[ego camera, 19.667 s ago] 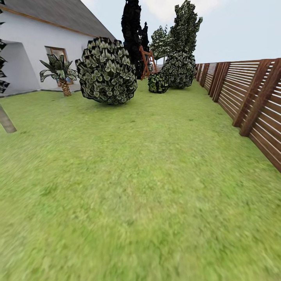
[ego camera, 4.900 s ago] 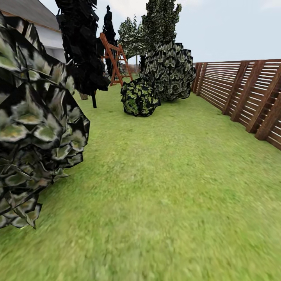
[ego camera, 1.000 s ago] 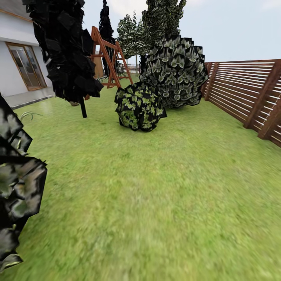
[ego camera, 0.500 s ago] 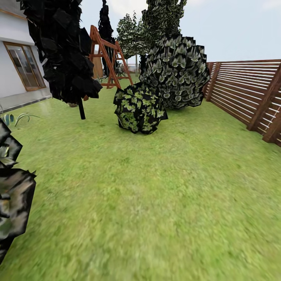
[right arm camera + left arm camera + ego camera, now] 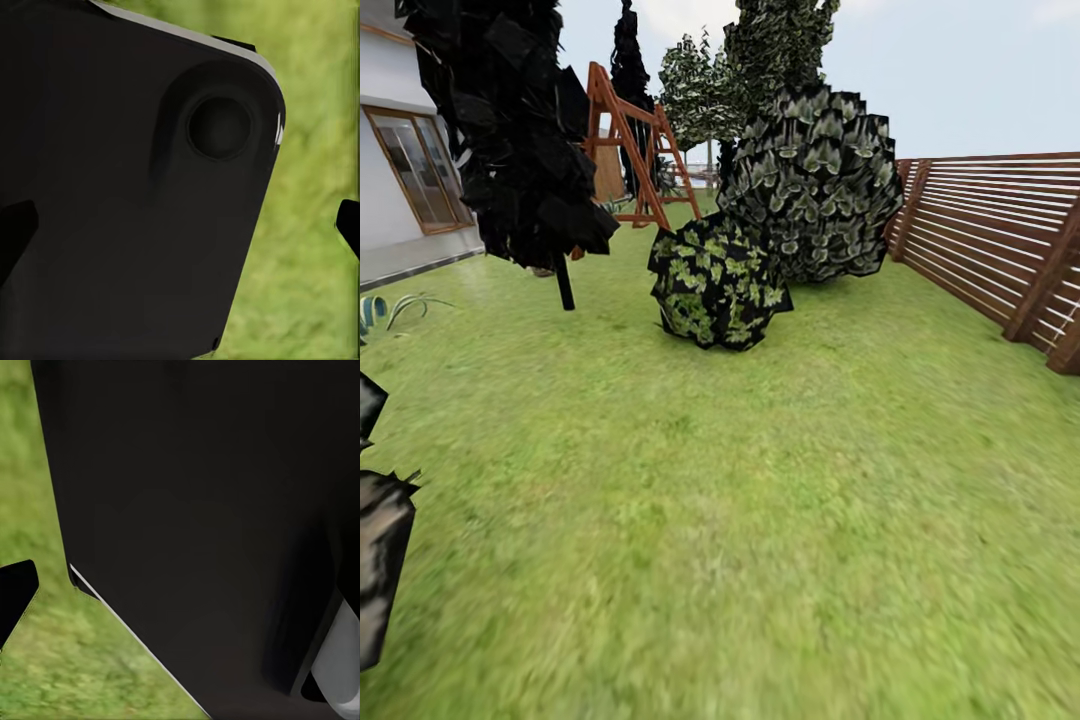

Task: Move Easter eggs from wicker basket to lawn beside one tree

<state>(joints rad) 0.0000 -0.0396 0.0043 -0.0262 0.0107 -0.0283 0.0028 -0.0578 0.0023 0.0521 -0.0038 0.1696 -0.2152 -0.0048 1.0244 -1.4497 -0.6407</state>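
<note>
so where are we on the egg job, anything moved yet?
Nothing looks done. The head view shows open lawn, a black-leaved tree, bushes and a fence; no basket or eggs appear. In hand: apparently just driving. Both wrist views show dark robot body over grass. Left: find the basket, move all three eggs.

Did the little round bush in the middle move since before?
No. The little bush sits at the same spot beside the big bush and swing frame. The camera rolled forward.

A home garden: lawn [image 5: 760, 480], bushes [image 5: 716, 282], wooden fence [image 5: 1000, 235], swing frame [image 5: 622, 140], house [image 5: 400, 180]
</note>
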